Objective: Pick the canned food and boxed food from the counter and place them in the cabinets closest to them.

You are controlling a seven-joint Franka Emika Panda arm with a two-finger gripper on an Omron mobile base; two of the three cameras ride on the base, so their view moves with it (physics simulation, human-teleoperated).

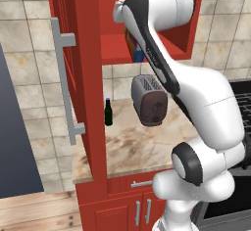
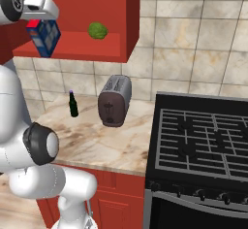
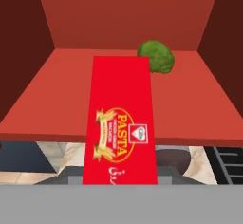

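Boxed food held at the open wall cabinet

We see the jaws closed on the boxed food [image 3: 120,123], which sits at the front edge of the red cabinet [image 2: 127,24] shelf, left of a green round item [image 3: 156,56]. On the counter [image 2: 116,143] below stand a toaster [image 2: 114,100] and a dark bottle [image 2: 73,105].

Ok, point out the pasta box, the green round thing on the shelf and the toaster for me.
boxed food [image 3: 120,118]: hand view, on the red front, near the PASTA mark.
green round item [image 2: 98,30]: right base view, middle of its lumpy surface.
toaster [image 1: 151,103]: left base view, on its dark end face.
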